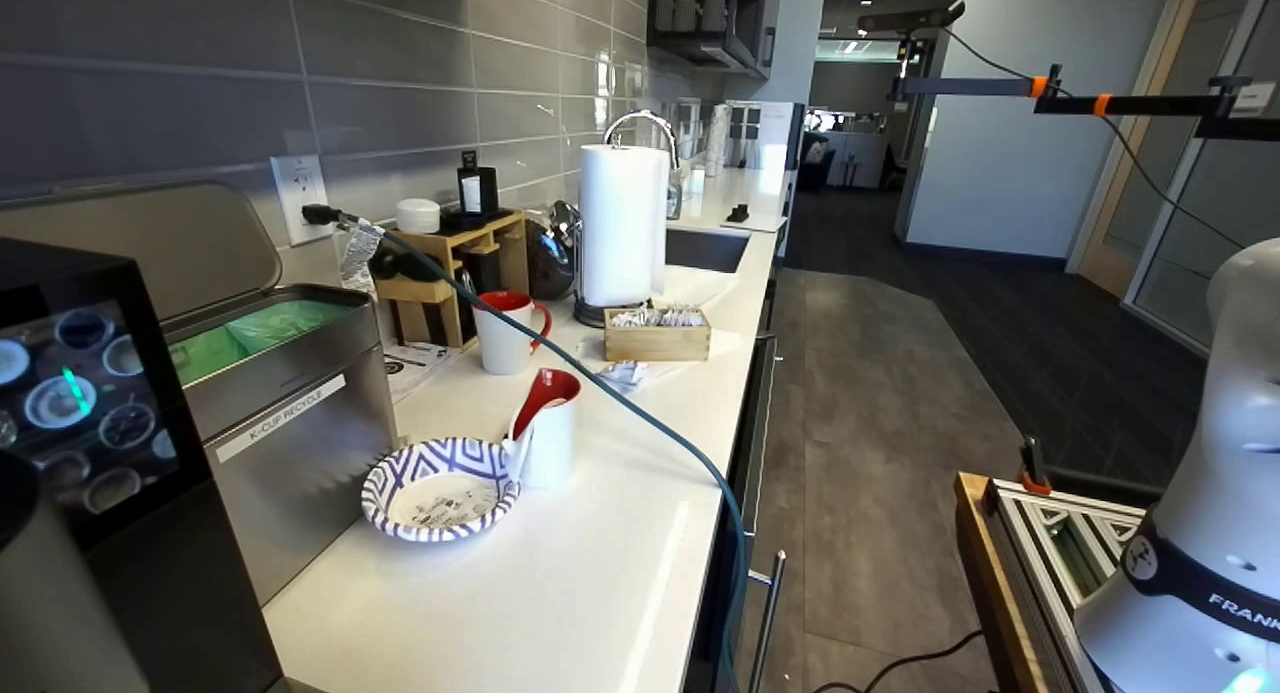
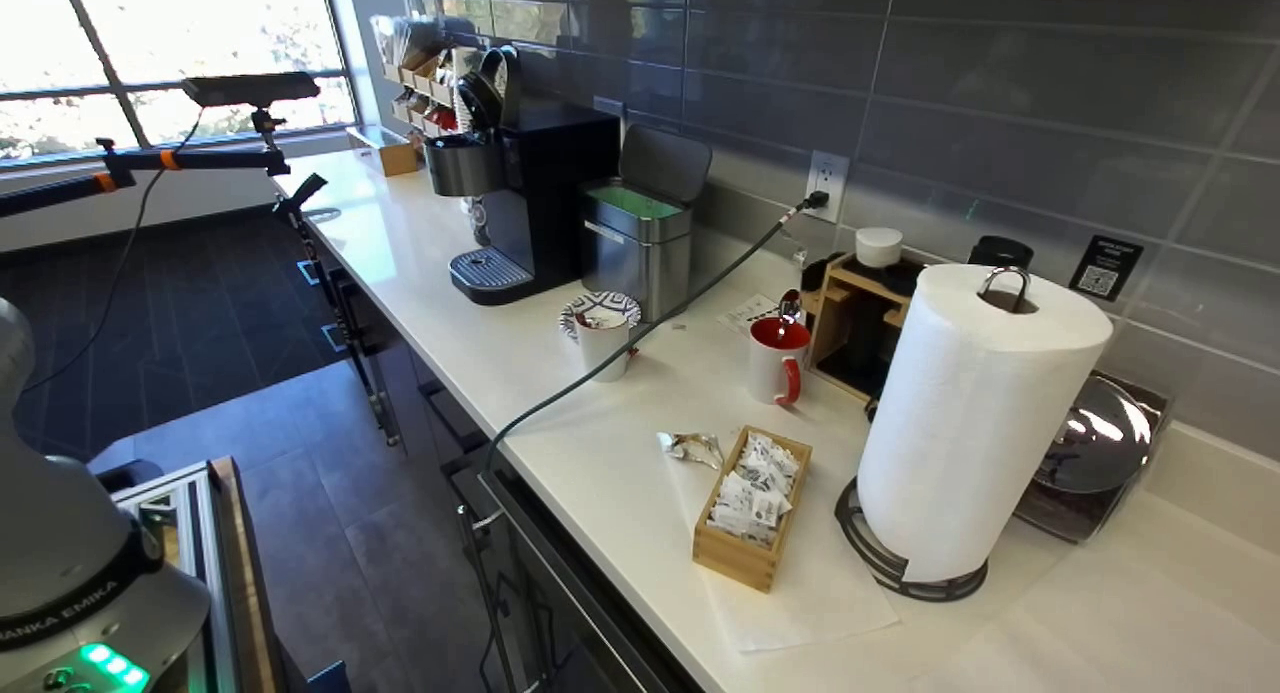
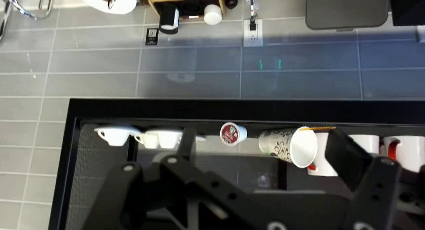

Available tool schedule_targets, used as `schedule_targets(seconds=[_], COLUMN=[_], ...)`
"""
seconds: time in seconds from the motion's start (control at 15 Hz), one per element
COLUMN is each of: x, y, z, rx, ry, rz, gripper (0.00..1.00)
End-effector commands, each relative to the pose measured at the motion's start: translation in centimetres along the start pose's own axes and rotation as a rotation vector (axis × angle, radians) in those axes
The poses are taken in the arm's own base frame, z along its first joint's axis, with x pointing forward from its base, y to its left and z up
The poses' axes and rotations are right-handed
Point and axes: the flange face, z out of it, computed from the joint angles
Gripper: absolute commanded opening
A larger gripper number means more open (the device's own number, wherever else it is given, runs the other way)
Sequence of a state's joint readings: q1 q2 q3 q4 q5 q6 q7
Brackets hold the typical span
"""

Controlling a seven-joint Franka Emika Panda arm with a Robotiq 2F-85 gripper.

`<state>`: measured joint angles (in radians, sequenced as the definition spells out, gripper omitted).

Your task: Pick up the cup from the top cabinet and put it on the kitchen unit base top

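The cup [image 3: 287,145], white with dark curly marks, lies on its side in the top cabinet in the wrist view, which stands upside down. Its mouth faces right in the picture, and a thin orange stick [image 3: 318,128] lies at its rim. My gripper [image 3: 263,137] is open, with one finger on each side in the picture and nothing held. The cup appears between the fingers, apart from the left one; its distance from the right one is unclear. The cup is out of view in both exterior views. The white kitchen unit base top [image 1: 600,583] shows in both exterior views [image 2: 580,443].
A coffee pod [image 3: 233,134] lies beside the cup. White mugs [image 3: 323,160] stand behind the right finger. The black cabinet frame [image 3: 232,110] borders the opening. On the counter are a patterned bowl [image 1: 440,488], two white mugs with red insides and a cable [image 1: 650,413].
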<state>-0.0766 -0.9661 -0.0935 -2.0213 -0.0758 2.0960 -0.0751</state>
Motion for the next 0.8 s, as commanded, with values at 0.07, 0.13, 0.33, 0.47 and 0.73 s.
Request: schedule_targets(seconds=[0.07,0.13,0.33,0.47,0.73], x=[9.3,11.1,15.3,13.6,14.2], y=[0.1,-0.3,-3.0,-2.8,-3.1], z=[0.1,0.6,1.6,1.1,2.4], rx=[-0.055,-0.074,-0.086,-0.059,-0.058], ry=[0.110,0.133,0.195,0.182,0.170], rz=[-0.047,-0.045,-0.058,-0.068,-0.069], gripper=[1.00,1.00,1.00,1.00,1.00])
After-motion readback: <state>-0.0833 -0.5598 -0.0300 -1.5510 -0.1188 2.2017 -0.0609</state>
